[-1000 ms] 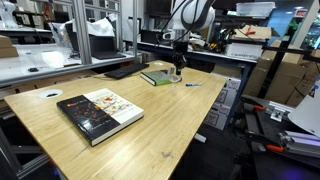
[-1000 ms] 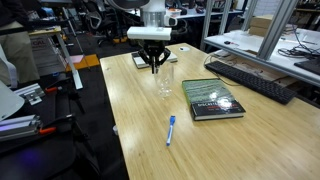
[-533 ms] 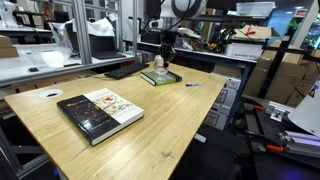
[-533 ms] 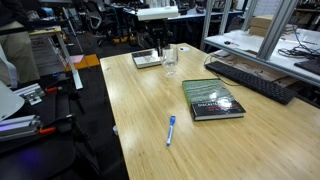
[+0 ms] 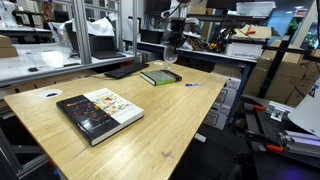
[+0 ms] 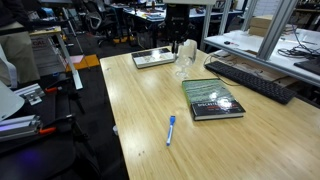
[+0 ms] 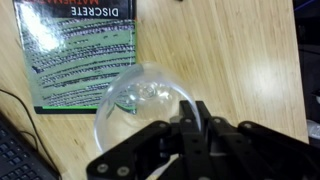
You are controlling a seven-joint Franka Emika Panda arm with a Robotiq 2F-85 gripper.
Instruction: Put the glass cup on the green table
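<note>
Wrist view shows us the gripper [image 7: 196, 118] clamped on the rim of the glass cup [image 7: 148, 100], which has left the wooden tabletop [image 7: 235, 60] since a second ago and hangs just beside the green book [image 7: 78, 50], so we judge only carrying over and lowering remain.

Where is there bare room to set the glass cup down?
The green book itself is bare on top. Bare tabletop lies between it and the picture book, and all around the pen. It is tight along the keyboard edge.
</note>
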